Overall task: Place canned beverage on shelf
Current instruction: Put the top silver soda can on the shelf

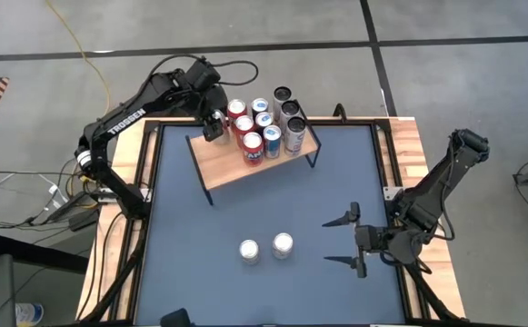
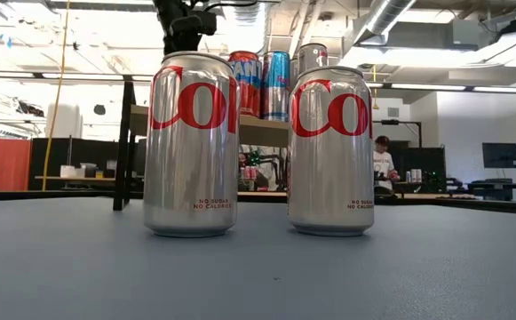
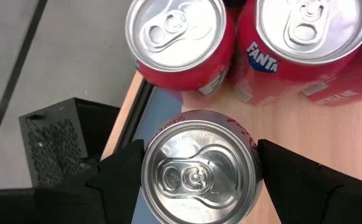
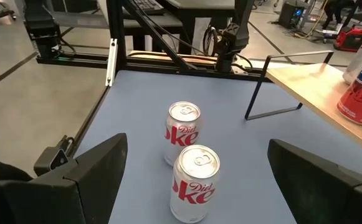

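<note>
1. The high view alone shows the whole layout: the shelf (image 1: 236, 163) stands at the far side of the blue table (image 1: 182, 236), its wooden board carrying a cluster of cans at its far right end, with red Fanta cans (image 1: 248, 134) on the cluster's left side
2. The left gripper (image 1: 214, 124) is at the shelf's far left edge, just beside that cluster
3. The left wrist view gives what the high view cannot: a silver Diet Coke can (image 3: 199, 165) sits upright between the 2 dark fingers (image 3: 115, 177), which stand partly open and closed against its sides, above the board's edge; whether its base rests on the wood cannot be told
4. The right gripper (image 1: 343, 240) hovers over the table's near right part, jaws spread fully wide and empty
5. In the right wrist view 2 more Diet Coke cans (image 4: 194, 182) stand upright on the table, just beside each other and apart
6. The low view fills with those 2 cans (image 2: 191, 142); they hide most of the shelf behind, where only a leg, a strip of board and a few can tops show, and their lettering is cut off by the curve of each can
</note>
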